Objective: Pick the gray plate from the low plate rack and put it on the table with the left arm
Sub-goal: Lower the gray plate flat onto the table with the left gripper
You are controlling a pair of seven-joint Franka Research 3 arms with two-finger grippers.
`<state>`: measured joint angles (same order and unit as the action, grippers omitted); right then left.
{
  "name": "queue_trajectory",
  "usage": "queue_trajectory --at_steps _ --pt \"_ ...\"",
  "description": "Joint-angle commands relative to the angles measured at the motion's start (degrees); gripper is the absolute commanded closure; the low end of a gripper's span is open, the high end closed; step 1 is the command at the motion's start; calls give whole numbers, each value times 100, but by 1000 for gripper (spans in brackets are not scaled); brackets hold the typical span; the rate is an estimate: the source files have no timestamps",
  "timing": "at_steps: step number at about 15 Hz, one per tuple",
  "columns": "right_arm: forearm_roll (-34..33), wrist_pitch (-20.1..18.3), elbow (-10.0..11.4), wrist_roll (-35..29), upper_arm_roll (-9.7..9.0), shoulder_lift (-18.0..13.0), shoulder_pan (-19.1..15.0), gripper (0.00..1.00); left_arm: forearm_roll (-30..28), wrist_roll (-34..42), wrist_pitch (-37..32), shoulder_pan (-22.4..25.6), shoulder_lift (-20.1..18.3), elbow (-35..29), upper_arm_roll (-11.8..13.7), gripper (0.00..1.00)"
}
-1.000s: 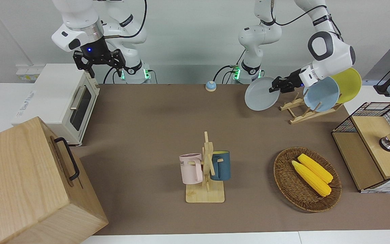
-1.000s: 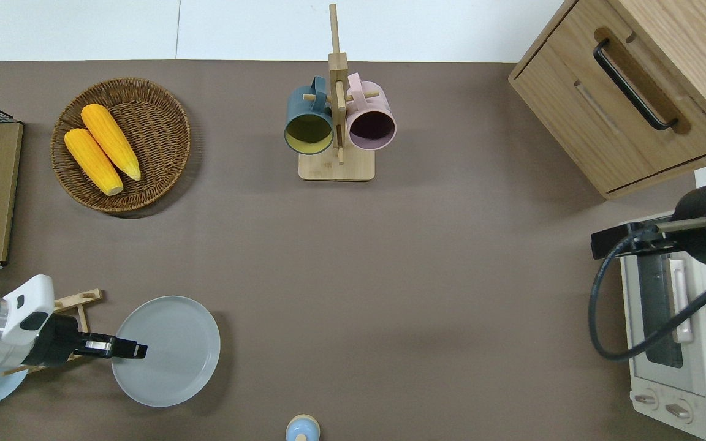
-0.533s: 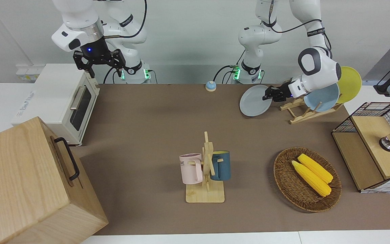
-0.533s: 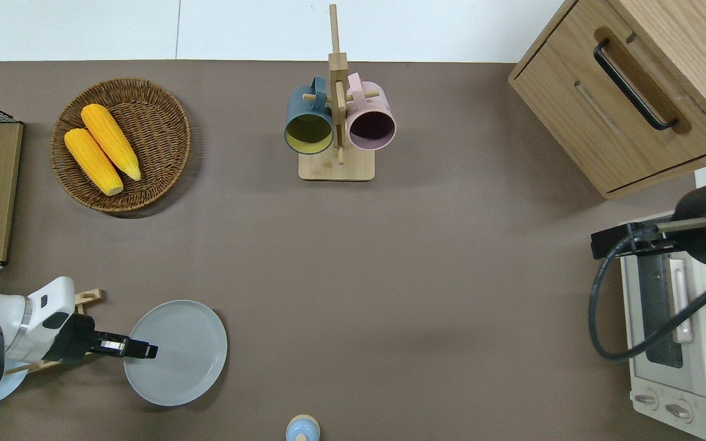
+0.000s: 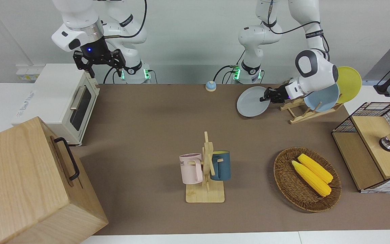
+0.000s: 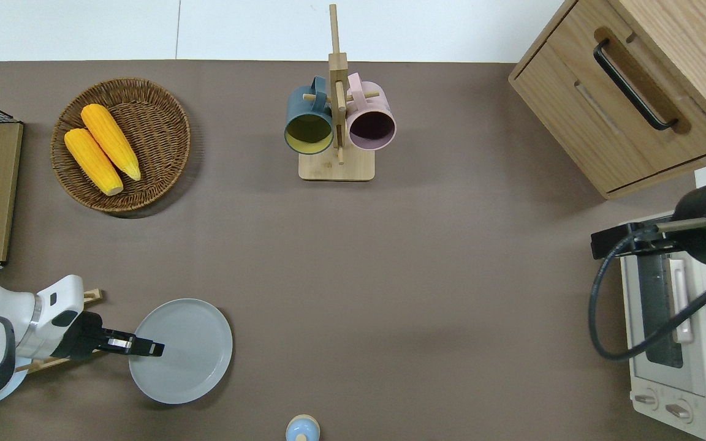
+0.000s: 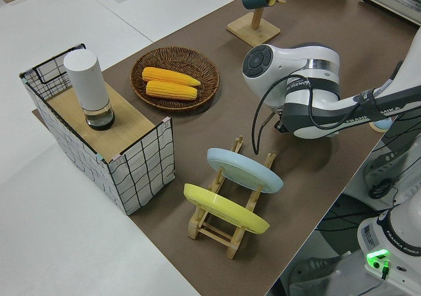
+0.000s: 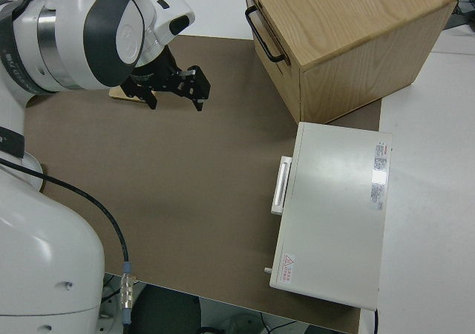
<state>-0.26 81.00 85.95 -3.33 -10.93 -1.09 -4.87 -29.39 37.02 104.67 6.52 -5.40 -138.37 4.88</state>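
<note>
Lower left of the overhead frame: left claw (image 6: 151,350) is opening to release the plate's (image 6: 190,355) rim, beside the rack (image 5: 300,112); right arm parked.

We see a pale gray plate (image 6: 181,351) over the brown mat of the worktop (image 6: 426,275), which has white edges. The low plate rack (image 7: 223,207) is light wood and carries a light blue plate (image 7: 245,170) and a yellow plate (image 7: 225,208). Two yellow corn cobs (image 5: 311,174) lie in a dark brown wicker basket (image 5: 284,183). A pink mug (image 5: 190,168) and a dark blue mug (image 5: 220,165), yellowish inside, hang on a pale wooden stand (image 5: 206,194). The toaster oven (image 5: 59,98) is white, the cabinet (image 5: 25,189) light oak with a black handle.
</note>
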Motion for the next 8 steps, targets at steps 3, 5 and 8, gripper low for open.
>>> queue_trajectory --at_steps 3,5,8 --pt "17 -84 -35 8 -32 -14 -41 11 -6 -37 168 -125 -58 12 -5 131" --pt "17 -84 -35 -1 -32 -14 -41 11 12 -28 159 -125 -93 64 -5 7" --pt "17 -84 -35 -1 -32 -14 -41 13 179 -89 142 -125 -84 319 -5 7"
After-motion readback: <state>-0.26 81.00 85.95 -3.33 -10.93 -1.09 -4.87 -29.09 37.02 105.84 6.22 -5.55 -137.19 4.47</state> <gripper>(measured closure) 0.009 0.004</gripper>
